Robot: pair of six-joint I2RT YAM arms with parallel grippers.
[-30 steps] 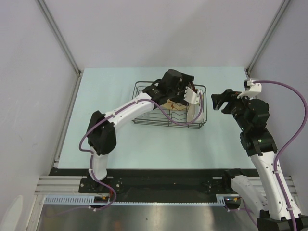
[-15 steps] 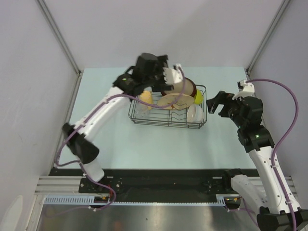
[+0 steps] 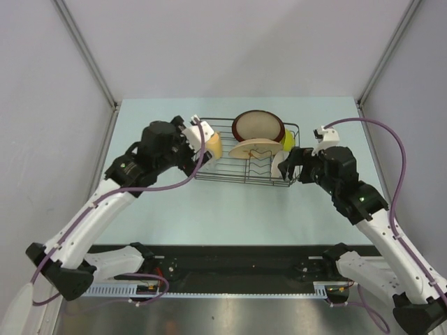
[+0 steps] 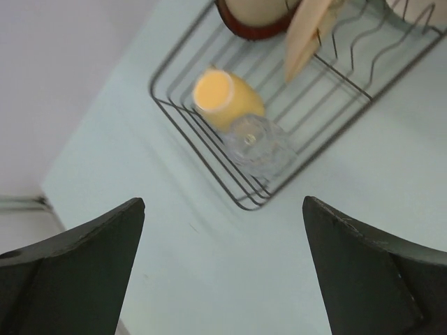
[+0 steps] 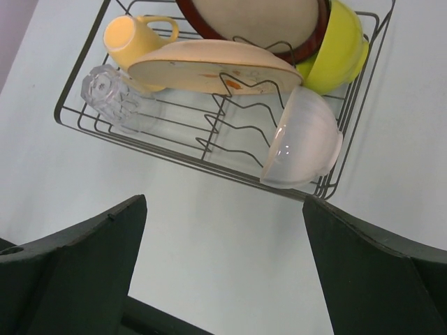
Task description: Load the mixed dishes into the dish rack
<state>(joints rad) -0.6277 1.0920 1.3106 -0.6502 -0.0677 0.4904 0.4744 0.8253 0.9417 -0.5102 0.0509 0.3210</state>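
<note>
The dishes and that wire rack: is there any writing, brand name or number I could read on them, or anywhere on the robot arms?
None can be read.
The dish rack, mug and glass show no lettering.
The orange marks on the plate are a painted pattern, not words.
Tiny coloured specks at the arm bases in the top view are too small to read.

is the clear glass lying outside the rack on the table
No, the clear glass sits inside the wire wall of the dish rack, right next to the pale yellow mug.
</note>
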